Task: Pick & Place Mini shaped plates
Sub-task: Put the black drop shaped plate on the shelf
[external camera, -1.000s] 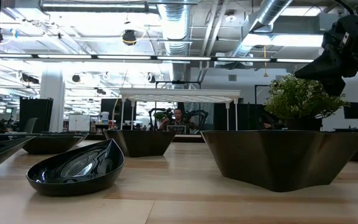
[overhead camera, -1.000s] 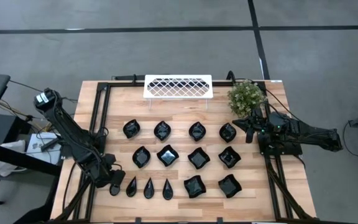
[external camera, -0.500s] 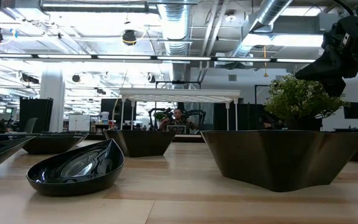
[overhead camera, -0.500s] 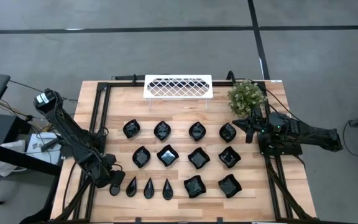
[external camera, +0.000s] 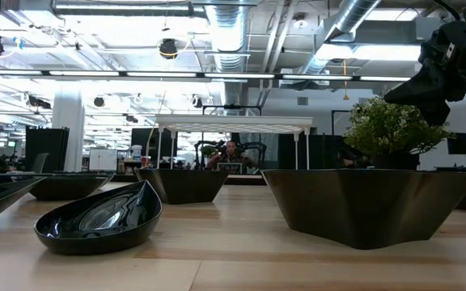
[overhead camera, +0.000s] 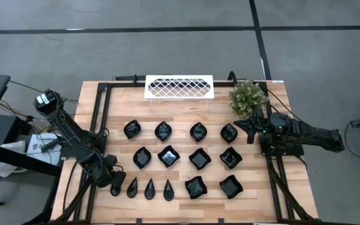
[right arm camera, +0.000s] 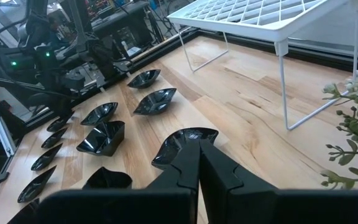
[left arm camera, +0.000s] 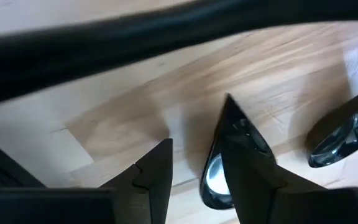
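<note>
Fourteen mini shaped plates [overhead camera: 167, 155] laid out on the wooden table [overhead camera: 180, 106] in three rows: four leaf-shaped in the far row, one leaf-shaped and three squarish in the middle, then four slim teardrops and two larger squarish dishes along the near edge. Teardrops lying parallel, long axes running front to back, tips toward the white lattice rack [overhead camera: 179, 86]. Left gripper [overhead camera: 114, 186] low over the leftmost teardrop plate [left arm camera: 219, 171], fingers [left arm camera: 153, 174] spread apart, one outside its rim and one over the plate itself, not closed on it; tip pointing away from the wrist. Right gripper [right arm camera: 199, 163] hovering beside the small potted plant [overhead camera: 248, 96], near the rightmost far-row dish, fingers pressed together, nothing between them.
</note>
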Controlling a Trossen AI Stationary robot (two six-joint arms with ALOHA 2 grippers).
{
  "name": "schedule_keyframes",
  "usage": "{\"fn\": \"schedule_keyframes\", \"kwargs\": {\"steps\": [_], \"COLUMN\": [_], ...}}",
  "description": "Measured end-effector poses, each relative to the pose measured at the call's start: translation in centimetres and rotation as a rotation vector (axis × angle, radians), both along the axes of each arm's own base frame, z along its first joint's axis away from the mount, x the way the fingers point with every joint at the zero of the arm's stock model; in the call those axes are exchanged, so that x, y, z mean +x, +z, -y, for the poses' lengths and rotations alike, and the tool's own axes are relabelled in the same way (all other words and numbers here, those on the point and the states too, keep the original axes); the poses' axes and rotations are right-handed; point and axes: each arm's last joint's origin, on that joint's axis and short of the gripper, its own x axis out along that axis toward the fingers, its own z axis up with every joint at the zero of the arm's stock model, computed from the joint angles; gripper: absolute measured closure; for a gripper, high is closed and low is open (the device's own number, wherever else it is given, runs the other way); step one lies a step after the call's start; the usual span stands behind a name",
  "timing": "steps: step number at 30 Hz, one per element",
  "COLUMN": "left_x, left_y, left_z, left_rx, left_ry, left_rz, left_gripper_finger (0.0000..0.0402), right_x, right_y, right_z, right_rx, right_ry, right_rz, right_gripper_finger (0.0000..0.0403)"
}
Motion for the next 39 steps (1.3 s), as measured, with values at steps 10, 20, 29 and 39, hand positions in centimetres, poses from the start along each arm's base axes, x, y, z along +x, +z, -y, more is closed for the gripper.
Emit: {"fn": "schedule_keyframes", "kwargs": {"steps": [10,20,29,39], "left_x": [0.12,0.22,0.23,0.26], "left_y": [0.06,0.16,0.16,0.58], "left_z": [0.19,0.34,0.35,0.36], "left_rx": [-0.022,-0.037,-0.037,-0.061], "left_ry": [0.002,0.001,0.001,0.005], "left_rz": [0.011,0.022,0.024,0.051], "left_gripper_finger": [0.0327,0.0391,0.0392,0.0393], "right_x": [0.00,0.00,0.00,0.00], "right_y": [0.00,0.00,0.00,0.00], "right_z": [0.00,0.00,0.00,0.00], "right_rx": [0.000,0.000,0.000,0.000], "right_ry": [0.000,0.000,0.000,0.000], "right_rz": [0.000,0.000,0.000,0.000], "right_gripper_finger": [0.0403,0.0403,0.0403,0.0403]}}
